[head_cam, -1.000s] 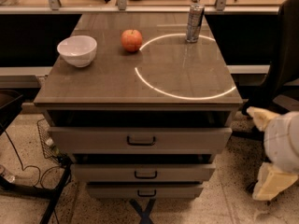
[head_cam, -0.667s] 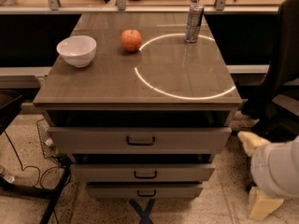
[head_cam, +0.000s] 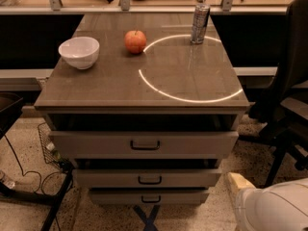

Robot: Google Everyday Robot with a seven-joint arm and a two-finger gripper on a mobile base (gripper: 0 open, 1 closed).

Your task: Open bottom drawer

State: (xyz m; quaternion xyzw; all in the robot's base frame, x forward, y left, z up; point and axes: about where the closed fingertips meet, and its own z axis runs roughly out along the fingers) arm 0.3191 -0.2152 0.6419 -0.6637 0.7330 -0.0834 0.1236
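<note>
Since a second ago, our claw [head_cam: 239, 182] has sunk lower and now sits near the floor, just off the bench's [head_cam: 144, 93] front right corner. We see only its pale tip ahead of the white arm [head_cam: 275, 205], but the claw is wide open. It holds nothing that we can see.

Across the bench's front are three stacked drawers. The bottom drawer [head_cam: 120, 196] is the lowest and shallowest, with a small dark loop handle [head_cam: 150, 198] at its centre. The claw is to its right, apart from it.

On the bench top, a white bowl [head_cam: 79, 52] stands at the back left, a red apple [head_cam: 135, 41] at the back centre, and a tall can [head_cam: 199, 22] at the back right. A dark chair [head_cam: 288, 105] stands beyond the bench's right side.
</note>
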